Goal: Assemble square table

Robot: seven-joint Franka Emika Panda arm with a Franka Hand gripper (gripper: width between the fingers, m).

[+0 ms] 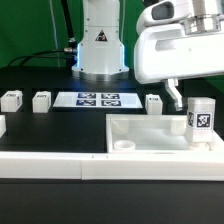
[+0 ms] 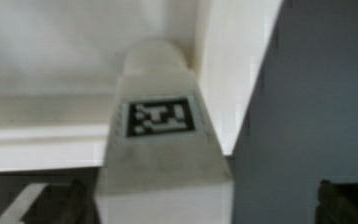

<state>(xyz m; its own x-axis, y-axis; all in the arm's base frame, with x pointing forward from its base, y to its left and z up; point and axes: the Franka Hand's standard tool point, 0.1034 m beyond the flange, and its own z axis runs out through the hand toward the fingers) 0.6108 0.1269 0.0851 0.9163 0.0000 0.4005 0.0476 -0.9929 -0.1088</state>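
Note:
The white square slab (image 1: 150, 135) lies on the black table at the exterior view's right, with a round socket (image 1: 124, 146) near its front. One white tagged leg (image 1: 201, 119) stands upright at the slab's front right corner. My gripper (image 1: 179, 97) hangs just above and to the left of that leg. In the wrist view the tagged leg (image 2: 162, 130) lies between my dark fingertips (image 2: 23, 205), with a gap on each side, over the slab's corner (image 2: 51, 70). The gripper (image 2: 190, 206) is open and holds nothing.
Three more tagged legs lie on the table: two at the left (image 1: 12, 99) (image 1: 41, 99) and one behind the slab (image 1: 155, 101). The marker board (image 1: 98, 99) lies in front of the robot base. The long low white border wall (image 1: 45, 165) runs along the front.

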